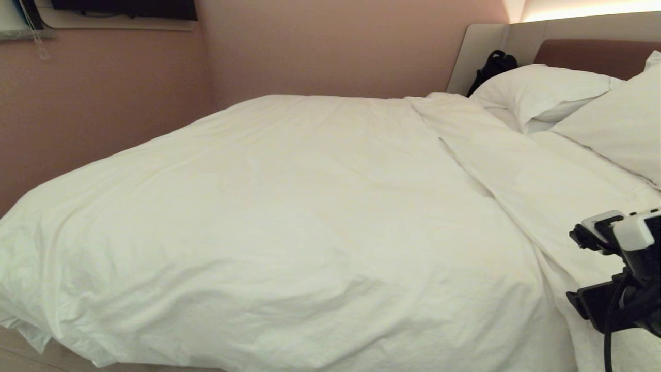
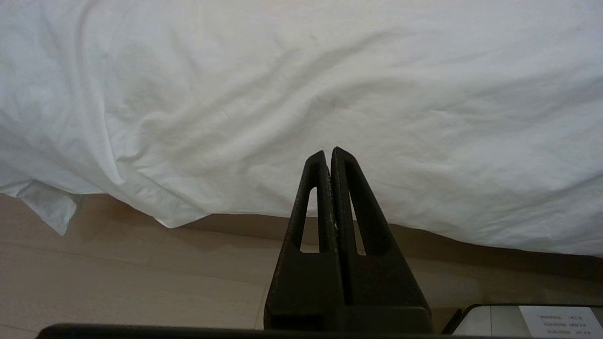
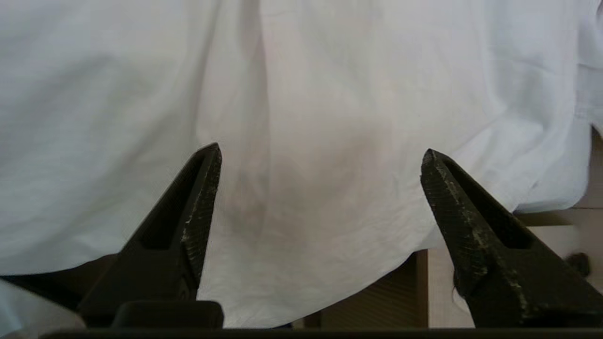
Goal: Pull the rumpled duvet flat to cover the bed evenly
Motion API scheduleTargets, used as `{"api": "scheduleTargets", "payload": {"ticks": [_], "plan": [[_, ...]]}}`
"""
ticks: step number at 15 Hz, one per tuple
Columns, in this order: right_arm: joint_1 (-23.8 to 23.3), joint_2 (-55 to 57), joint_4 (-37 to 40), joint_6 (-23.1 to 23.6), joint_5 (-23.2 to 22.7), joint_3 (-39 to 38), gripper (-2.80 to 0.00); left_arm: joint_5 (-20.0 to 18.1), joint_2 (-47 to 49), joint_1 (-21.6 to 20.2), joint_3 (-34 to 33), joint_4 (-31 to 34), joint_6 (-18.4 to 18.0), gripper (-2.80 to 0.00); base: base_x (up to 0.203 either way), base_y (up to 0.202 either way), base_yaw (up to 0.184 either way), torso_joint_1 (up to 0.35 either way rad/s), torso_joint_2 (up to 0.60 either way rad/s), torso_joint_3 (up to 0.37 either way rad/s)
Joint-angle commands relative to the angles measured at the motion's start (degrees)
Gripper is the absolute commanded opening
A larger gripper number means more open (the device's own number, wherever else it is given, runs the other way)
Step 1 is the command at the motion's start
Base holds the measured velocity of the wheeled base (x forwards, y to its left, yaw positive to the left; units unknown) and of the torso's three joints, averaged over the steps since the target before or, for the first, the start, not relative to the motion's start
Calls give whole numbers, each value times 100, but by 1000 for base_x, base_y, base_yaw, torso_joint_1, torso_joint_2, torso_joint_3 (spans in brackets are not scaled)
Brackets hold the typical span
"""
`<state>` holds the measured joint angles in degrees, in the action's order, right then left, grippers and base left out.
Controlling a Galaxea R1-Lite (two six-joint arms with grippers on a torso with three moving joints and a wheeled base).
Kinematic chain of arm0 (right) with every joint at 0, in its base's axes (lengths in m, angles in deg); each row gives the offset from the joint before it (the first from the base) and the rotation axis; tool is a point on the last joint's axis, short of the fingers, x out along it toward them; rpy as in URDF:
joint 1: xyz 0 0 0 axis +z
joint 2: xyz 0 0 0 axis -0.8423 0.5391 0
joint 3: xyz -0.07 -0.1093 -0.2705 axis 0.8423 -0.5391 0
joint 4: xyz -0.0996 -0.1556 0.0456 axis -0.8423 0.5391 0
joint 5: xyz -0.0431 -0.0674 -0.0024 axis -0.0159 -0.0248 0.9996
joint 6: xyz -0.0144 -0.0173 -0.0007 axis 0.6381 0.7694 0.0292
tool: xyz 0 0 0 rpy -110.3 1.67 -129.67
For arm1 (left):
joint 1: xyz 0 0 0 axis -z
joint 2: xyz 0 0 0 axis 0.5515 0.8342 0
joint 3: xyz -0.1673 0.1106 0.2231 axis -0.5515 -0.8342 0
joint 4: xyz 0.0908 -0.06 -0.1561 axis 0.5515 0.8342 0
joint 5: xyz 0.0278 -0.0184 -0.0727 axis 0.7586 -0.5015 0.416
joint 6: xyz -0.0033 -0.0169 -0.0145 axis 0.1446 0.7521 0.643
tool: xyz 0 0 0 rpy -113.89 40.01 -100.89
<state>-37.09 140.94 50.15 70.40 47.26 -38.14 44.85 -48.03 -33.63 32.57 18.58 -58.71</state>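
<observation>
**Duvet spread over bed, right gripper wide and empty**

Seen from the head view only: duvet (image 1: 289,222) lying puffy and finely wrinkled across most of the bed (image 1: 594,54), hanging over the near edge and the left corner, with a long raised fold running from beside the pillows (image 1: 547,93) down toward the right. Two plump white pillows stacked against the beige-and-brown headboard; a black bag (image 1: 493,67) wedged between pillow and headboard panel. Pink wall (image 1: 320,46) behind. Right gripper (image 1: 578,268) poking in at the right edge, above the duvet's right part, jaws spread apart, nothing between them.

Seen from the right wrist view only: both dark fingertips (image 3: 202,188) standing far apart before hanging white cloth, clear of it, gripping nothing; a strip of the ribbed bed base and pale floor below the hem.

Seen from the left wrist view only: left gripper (image 2: 330,153), absent from the head view, fingers pressed together and empty, low beside the duvet's drooping edge over the wooden floor (image 2: 118,278). A white label (image 2: 560,320) with small print at the corner, too fine to read. No other writing or brand legible anywhere.
</observation>
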Motion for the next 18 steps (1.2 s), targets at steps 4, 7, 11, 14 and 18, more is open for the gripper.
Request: {"api": "scheduleTargets", "payload": {"ticks": [4, 7, 11, 14, 18], "plan": [[296, 464, -617, -50, 872, -254, 0, -2, 0, -2, -1, 3, -1, -280, 0, 0, 0, 0, 0, 0], [415, 638, -876, -84, 974, -376, 0, -2, 0, -2, -1, 3, -1, -280, 0, 0, 0, 0, 0, 0], [659, 877, -904, -234, 1132, -380, 0, -2, 0, -2, -1, 3, -1, -280, 0, 0, 0, 0, 0, 0], [686, 1172, -907, -451, 1182, -374, 0, -2, 0, -2, -1, 3, -1, -280, 0, 0, 0, 0, 0, 0], [687, 1609, -1192, -760, 1677, -375, 0, -2, 0, -2, -1, 3, -1, -280, 0, 0, 0, 0, 0, 0]]}}
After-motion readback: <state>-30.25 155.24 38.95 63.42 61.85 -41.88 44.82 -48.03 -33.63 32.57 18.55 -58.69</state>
